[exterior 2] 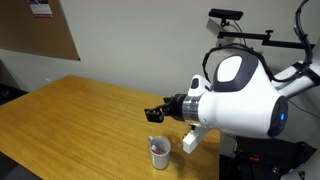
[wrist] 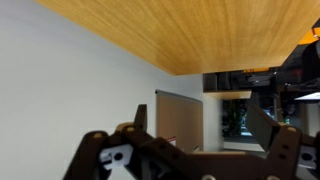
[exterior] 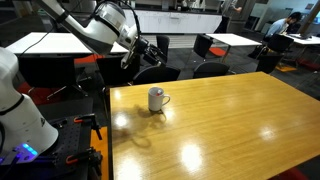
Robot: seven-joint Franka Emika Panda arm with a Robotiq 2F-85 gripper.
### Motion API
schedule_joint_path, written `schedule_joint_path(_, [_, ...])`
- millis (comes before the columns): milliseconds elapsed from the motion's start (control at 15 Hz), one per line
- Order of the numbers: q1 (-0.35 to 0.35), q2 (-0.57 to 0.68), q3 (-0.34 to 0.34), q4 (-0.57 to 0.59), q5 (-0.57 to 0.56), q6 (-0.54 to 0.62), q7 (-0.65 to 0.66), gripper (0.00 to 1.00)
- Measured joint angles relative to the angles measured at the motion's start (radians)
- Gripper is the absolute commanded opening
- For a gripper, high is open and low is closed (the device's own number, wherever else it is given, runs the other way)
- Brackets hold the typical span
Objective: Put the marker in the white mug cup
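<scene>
Gripper (exterior 2: pixel 152 115) hung released, fingers spread wide with nothing between them, at 12 o'clock from the white mug cup (exterior 2: pixel 159 152) in an exterior view. Wooden table (exterior: pixel 230 120) filled most of the scene, and the mug stood upright near its 10 o'clock corner. Could spot the red marker inside the mug. Paper (exterior 2: pixel 40 8) on the corkboard (exterior 2: pixel 52 38) was too small to read.
</scene>
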Motion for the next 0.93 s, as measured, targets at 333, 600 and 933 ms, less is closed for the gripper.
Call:
schedule_joint_path(333, [-0.021, -0.044, -0.079, 0.003, -0.12, 0.251, -0.049, 1.0])
schedule_joint_path(600, [-0.038, -0.057, -0.144, 0.019, -0.167, 0.463, -0.133, 1.0])
schedule_joint_path(933, [-0.095, -0.046, -0.19, 0.026, -0.166, 0.685, -0.305, 1.0])
